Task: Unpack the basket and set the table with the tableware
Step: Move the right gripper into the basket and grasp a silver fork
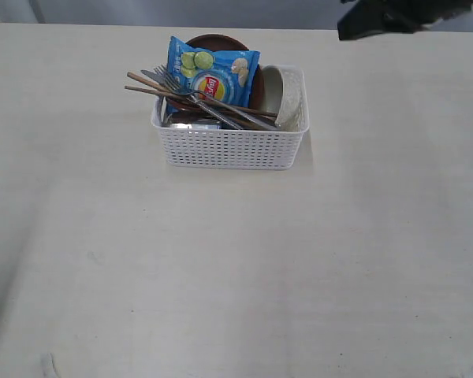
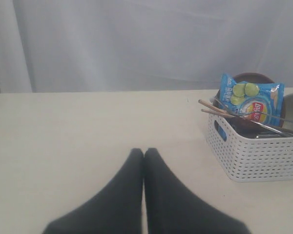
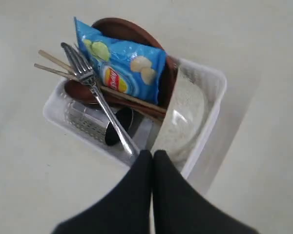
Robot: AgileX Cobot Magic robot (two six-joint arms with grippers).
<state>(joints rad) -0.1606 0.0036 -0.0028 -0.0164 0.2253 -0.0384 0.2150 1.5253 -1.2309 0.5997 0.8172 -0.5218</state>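
Right gripper [image 3: 153, 153]: fingers pressed together, nothing pinched, hanging above the basket [image 3: 214, 105] and clear of it. Nearest under the tips is the basket's long wall, with the handle end of the fork [image 3: 95, 90] resting at that rim. Just beside the tips, at one short end, the off-white bowl [image 3: 185, 117] stands on edge against the wall. A bit further in, the steel cup [image 3: 90, 122] lies on its side on the basket floor, open mouth toward the bowl end. Fork runs diagonally away over the cup, tines out near the opposite short end. Further out: red-brown spoon [image 3: 80, 91] under the fork's neck, and chopsticks [image 3: 51, 63] crossing beneath the tines, ends overhanging the rim. Beyond those, the blue chip bag [image 3: 124, 63] stands upright, leaning on the brown plate [image 3: 119, 27], which stands on edge along the far long wall. All the tableware seen sits inside the basket, which rests flat on the table [image 1: 221, 276].

Left gripper [image 2: 144, 152]: fingers likewise flat against each other, empty, well above the table. Basket sits ahead of it and off to one side, well apart, a slot-handle end facing this gripper. Chopstick ends poke out over that end toward it.

Exterior shot: a dark piece of the right arm [image 1: 386, 17] shows at the frame edge, beyond the basket's bowl end.
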